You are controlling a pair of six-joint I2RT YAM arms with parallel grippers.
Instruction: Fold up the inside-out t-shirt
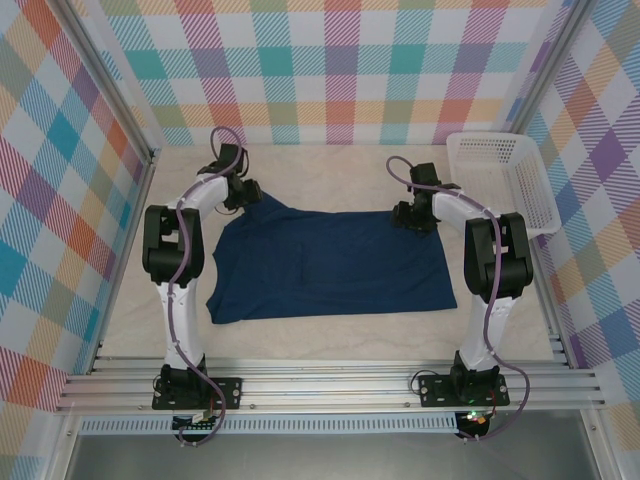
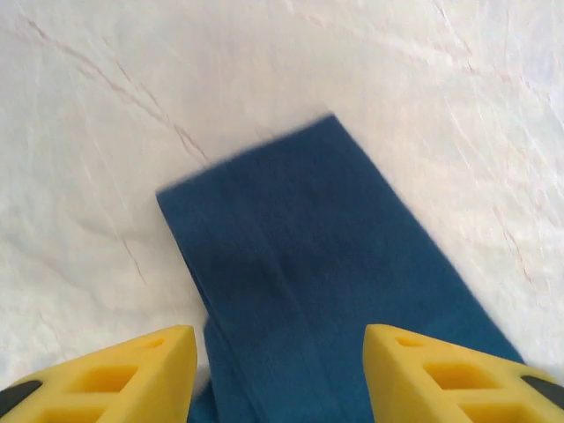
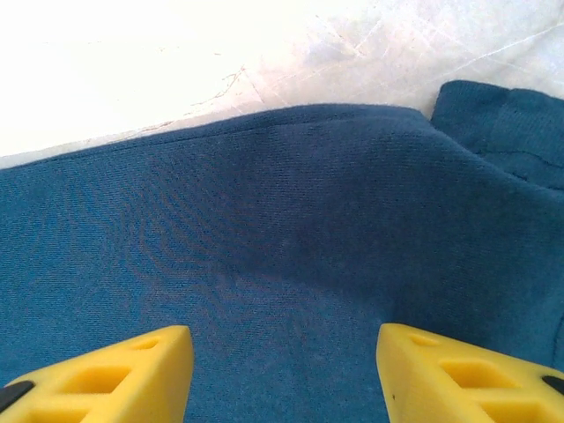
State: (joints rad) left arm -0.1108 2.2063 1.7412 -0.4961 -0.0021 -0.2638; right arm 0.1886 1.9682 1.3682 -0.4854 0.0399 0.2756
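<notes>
Yellow left fingers (image 2: 115, 374) nearest the lens, parted wide over a narrow navy strip, probably a sleeve, gripping nothing. Likewise right fingers (image 3: 115, 374): parted, empty, poised just above the cloth's far edge. Beneath everything, pale marbled bench (image 1: 330, 340). Spread flat at its middle, between the two arms: inside-out t-shirt (image 1: 330, 262), dark navy and smooth. Off at far right, apart from the cloth, white basket (image 1: 500, 180).

Looks like the opening of the first fold: laid out, not yet folded, both arms reaching to the far edge. Next calls for lowering both sets of fingers, closing on the far sleeve and the far hem-side corner together, then carrying that edge toward the near side in step, keeping tension even to avoid a skewed crease.

Runs its long axis left to right across the bench; flares into sleeves at the robot's left end, so probably points collar leftward and straight hem rightward
</notes>
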